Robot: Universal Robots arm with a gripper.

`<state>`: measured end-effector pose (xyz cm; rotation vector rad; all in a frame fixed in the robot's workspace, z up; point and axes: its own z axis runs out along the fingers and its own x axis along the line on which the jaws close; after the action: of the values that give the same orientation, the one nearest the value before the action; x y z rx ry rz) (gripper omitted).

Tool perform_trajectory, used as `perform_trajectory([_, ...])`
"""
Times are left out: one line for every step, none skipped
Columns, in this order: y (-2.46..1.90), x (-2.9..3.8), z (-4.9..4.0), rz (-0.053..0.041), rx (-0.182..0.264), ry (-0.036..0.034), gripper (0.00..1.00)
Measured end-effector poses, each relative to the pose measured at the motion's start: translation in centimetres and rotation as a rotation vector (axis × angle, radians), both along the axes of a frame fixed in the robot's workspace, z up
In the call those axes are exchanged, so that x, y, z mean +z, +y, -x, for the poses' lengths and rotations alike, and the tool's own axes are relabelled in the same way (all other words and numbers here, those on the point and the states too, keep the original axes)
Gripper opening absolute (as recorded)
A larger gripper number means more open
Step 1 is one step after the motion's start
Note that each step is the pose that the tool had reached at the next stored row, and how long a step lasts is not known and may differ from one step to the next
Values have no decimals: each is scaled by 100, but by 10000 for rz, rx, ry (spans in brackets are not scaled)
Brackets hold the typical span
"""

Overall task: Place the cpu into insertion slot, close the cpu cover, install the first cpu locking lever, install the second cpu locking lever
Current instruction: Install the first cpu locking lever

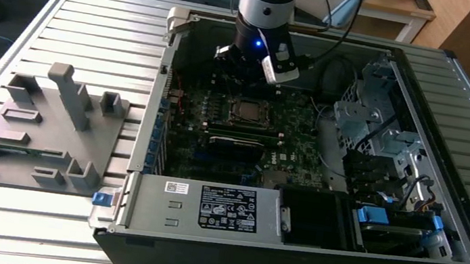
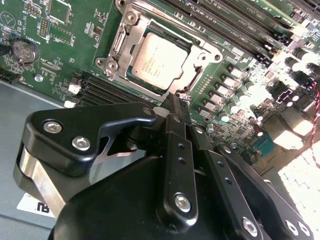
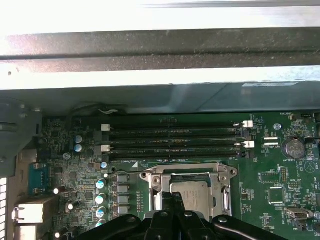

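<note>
The cpu (image 2: 159, 59) lies flat in the insertion slot (image 1: 246, 111) on the green motherboard (image 2: 65, 45); its dull silver top faces up. The cpu cover (image 2: 202, 56), a silver frame, lies down around the chip's edges. In the first wrist view the cpu (image 3: 194, 191) and the cpu cover (image 3: 222, 187) sit just past the black fingertips. My gripper (image 2: 176, 102) is shut, its tips low at one corner of the socket beside a thin metal lever end. I see nothing held between the fingers. From outside, my gripper (image 1: 245, 72) hangs inside the case just behind the socket.
The open computer case (image 1: 444, 200) surrounds the board. Long black memory slots (image 3: 175, 140) run beside the socket. A power supply box (image 1: 207, 207) and a drive cage (image 1: 382, 124) stand inside. A grey fixture plate (image 1: 44, 127) lies on the slatted table at the exterior view's left.
</note>
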<state>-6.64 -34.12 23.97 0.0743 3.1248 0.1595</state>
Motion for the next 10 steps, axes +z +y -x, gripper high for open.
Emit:
perform_trajectory([0,0,9,1,0,0,11])
perform_trajectory([-1,0,21,2,1,1,11])
perform_trajectory([-1,-1,33,1,1,0,11])
perform_trajectory([-1,-2,45,1,0,0,11])
perform_trajectory([-2,-2,57,1,0,-1,11])
perform_trajectory([-2,-2,70,2,0,0,11])
perform_trajectory([-2,-3,83,1,0,-2,11])
perform_trajectory([-2,-4,93,1,0,-3,11])
perform_trajectory([-2,-4,112,1,0,-4,11])
perform_trajectory([-2,-4,118,2,0,-3,11])
